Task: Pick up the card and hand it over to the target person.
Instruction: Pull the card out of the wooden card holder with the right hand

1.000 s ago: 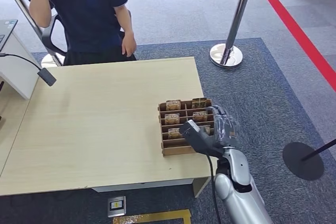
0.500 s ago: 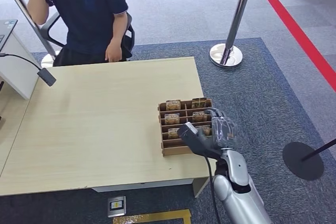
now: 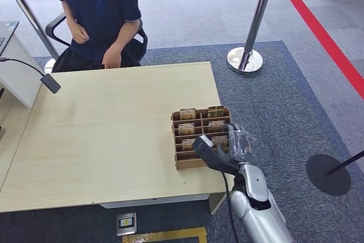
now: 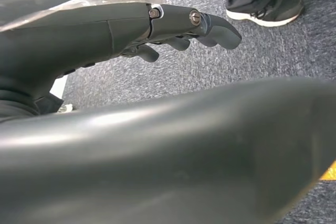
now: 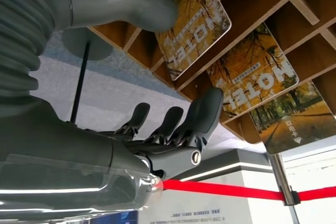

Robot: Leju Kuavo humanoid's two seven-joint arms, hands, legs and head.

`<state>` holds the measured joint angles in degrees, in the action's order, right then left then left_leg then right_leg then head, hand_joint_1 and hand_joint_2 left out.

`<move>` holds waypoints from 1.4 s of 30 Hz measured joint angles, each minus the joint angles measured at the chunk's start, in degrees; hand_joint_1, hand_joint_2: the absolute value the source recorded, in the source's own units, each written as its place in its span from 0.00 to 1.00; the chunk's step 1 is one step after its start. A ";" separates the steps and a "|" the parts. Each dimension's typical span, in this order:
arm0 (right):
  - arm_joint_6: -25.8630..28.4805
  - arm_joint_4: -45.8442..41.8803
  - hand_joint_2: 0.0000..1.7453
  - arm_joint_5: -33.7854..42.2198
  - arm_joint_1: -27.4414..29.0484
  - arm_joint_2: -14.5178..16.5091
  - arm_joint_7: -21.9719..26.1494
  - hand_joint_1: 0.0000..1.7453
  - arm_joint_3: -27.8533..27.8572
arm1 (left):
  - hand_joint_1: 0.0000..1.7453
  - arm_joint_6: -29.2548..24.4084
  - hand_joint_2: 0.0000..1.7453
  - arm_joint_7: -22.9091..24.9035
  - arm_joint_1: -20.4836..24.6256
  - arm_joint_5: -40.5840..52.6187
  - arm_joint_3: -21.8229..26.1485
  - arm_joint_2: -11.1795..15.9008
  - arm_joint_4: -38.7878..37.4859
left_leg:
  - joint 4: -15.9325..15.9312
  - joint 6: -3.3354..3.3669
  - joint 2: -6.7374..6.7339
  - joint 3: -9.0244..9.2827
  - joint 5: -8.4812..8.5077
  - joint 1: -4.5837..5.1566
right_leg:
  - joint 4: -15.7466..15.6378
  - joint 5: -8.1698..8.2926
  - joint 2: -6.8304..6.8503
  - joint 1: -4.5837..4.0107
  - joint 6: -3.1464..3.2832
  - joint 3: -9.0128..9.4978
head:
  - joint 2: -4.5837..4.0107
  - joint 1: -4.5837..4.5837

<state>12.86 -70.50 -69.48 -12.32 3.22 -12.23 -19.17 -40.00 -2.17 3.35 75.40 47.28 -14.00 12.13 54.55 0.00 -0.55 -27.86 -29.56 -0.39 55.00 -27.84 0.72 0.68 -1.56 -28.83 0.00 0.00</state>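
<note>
- Since the earlier frames the right hand [image 3: 239, 147] has been drawn slightly nearer along the near right corner of the card rack [image 3: 201, 136], and the person [image 3: 96, 12] has leaned forward, one arm now lowered in front of the body, the other hand resting at the far edge of the tabletop [image 3: 107, 135].
- The left hand [image 4: 174, 27] is seen in its wrist view hanging above grey carpet, fingers stretched out and slightly apart with nothing between them; much of that view is blocked by a blurred dark shape in front.
- The right hand is seen in its wrist view with thumb [image 5: 118, 3] and fingers [image 5: 198, 116] spread apart and nothing grasped; the thumb tip lies close to the nearest card [image 5: 194, 22], but contact cannot be made out.
- In the head view the near right compartments of the rack are partly covered by the hand and its dark wrist camera, but the card there is still mostly visible.
- The cards stand tilted in the wooden compartments, printed with autumn trees and the word HOTEL; the smaller print is too fine to read.
- A stanchion [image 3: 253, 32] stands on the carpet beyond the tabletop, its top cut off by the frame edge.
- The person's head is cut off at the top of the frame.
</note>
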 joint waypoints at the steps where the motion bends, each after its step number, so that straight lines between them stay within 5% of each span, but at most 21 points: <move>1: -0.09 0.07 1.00 -0.04 -0.07 0.10 0.03 0.39 -0.19 | 0.00 0.00 0.00 -0.04 -0.01 -0.02 0.09 -0.03 0.07 | 0.00 0.00 -0.01 -0.02 0.01 0.00 | 0.00 0.02 -0.02 -0.01 0.01 -0.02 | 0.00 0.00; 13: -0.98 0.90 1.00 -0.37 -0.83 0.91 0.24 0.40 -1.40 | 0.00 0.00 0.00 0.17 -0.03 -0.27 0.68 -0.27 0.38 | 0.01 0.00 0.00 -0.03 0.02 0.00 | 0.01 0.01 -0.01 -0.02 0.01 -0.03 | 0.00 0.00; 21: -1.35 1.01 1.00 -0.39 -1.30 1.10 0.26 0.50 -1.85 | 0.00 0.00 0.00 0.17 -0.07 -0.29 1.21 -0.38 0.69 | 0.01 0.00 0.02 0.01 -0.01 0.00 | 0.01 -0.03 0.03 -0.02 0.00 0.02 | 0.00 0.00; 42: -1.41 -0.30 1.00 -0.35 -1.09 0.79 0.36 0.47 -1.85 | 0.00 0.00 0.00 -0.48 0.18 -0.54 1.79 0.55 -0.74 | 0.00 0.00 0.03 0.03 -0.03 0.00 | 0.02 -0.04 0.05 -0.04 -0.01 0.05 | 0.00 0.00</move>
<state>11.44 -70.80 -69.83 -13.40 4.01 -11.87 -21.03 -40.00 -2.66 3.52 74.86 49.07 -13.45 11.39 54.56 0.00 -0.52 -27.83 -29.59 -0.39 55.01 -27.88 0.77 0.64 -1.57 -28.78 0.00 0.00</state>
